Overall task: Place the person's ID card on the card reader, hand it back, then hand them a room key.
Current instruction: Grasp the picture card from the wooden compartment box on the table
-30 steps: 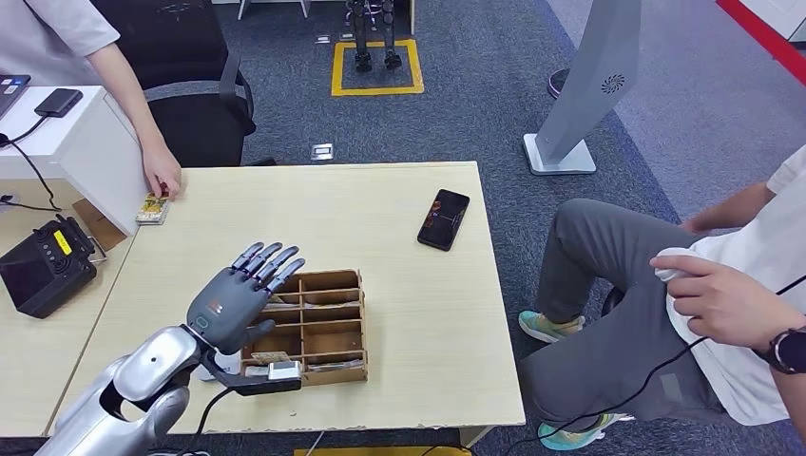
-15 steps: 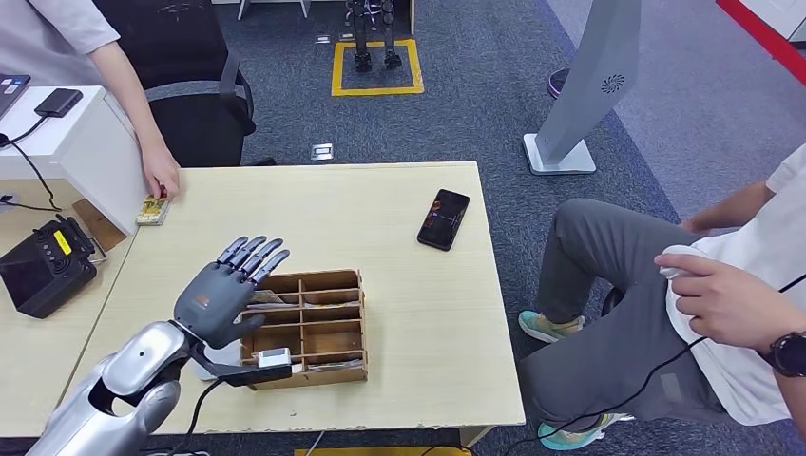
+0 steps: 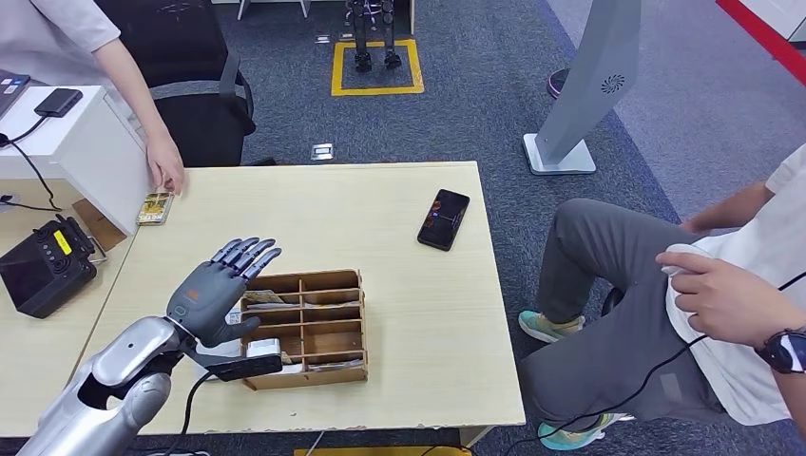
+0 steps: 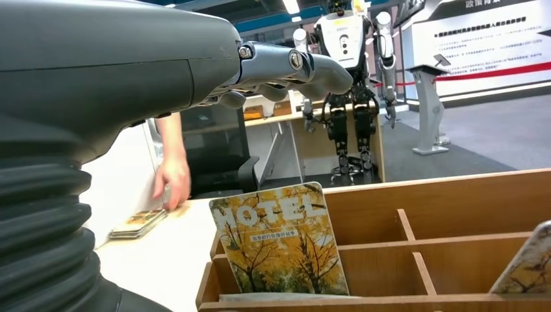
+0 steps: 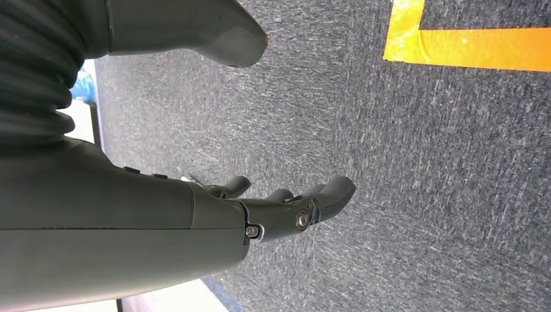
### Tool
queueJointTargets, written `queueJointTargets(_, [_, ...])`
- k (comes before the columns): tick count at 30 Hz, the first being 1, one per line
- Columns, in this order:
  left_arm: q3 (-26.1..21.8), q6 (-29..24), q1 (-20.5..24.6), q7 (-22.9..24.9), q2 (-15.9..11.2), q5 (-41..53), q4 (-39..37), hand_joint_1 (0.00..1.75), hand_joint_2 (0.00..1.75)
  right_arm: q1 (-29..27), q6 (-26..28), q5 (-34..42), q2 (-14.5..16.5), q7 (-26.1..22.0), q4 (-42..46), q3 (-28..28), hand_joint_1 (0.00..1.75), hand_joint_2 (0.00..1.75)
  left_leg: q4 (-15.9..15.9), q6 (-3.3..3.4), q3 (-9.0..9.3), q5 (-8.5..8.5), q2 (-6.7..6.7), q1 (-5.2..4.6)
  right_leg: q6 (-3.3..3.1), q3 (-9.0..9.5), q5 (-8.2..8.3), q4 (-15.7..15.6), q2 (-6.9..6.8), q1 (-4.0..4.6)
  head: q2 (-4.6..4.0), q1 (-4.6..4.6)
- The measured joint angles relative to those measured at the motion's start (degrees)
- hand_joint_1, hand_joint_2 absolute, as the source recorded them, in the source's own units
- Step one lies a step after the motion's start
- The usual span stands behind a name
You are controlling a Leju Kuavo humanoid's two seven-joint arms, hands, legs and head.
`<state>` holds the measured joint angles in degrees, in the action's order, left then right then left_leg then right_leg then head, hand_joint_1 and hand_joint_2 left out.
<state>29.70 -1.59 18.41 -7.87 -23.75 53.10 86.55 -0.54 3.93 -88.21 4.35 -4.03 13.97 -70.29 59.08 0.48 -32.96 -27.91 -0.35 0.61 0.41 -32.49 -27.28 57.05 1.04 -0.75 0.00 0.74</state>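
Beyond the left hand [image 3: 211,296] fingers [image 3: 249,254], ID card [image 3: 155,207] well apart

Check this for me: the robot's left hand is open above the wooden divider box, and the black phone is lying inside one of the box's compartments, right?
Not quite. The head view shows the phone lying flat on the bare table, apart from the wooden divider box and farther from the robot. The rest stands: the left hand is open, fingers spread, above the box's left end.

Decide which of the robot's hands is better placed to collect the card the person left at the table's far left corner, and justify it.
Left. The left hand is open above the table, on the side of the card. The right hand hangs over carpet.
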Motion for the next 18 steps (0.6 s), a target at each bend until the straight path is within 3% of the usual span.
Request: queueJointTargets(18, [0.0, 2.4, 0.2, -1.7, -1.6, -3.9, -0.1, 0.0, 1.75, 0.0, 0.0, 0.0, 0.0, 0.2, 0.0, 0.0, 0.0, 1.75, 0.0, 0.0, 0.01, 0.0, 0.0, 0.0, 0.0, 0.0, 0.0, 0.0, 0.01, 0.0, 0.0, -0.01])
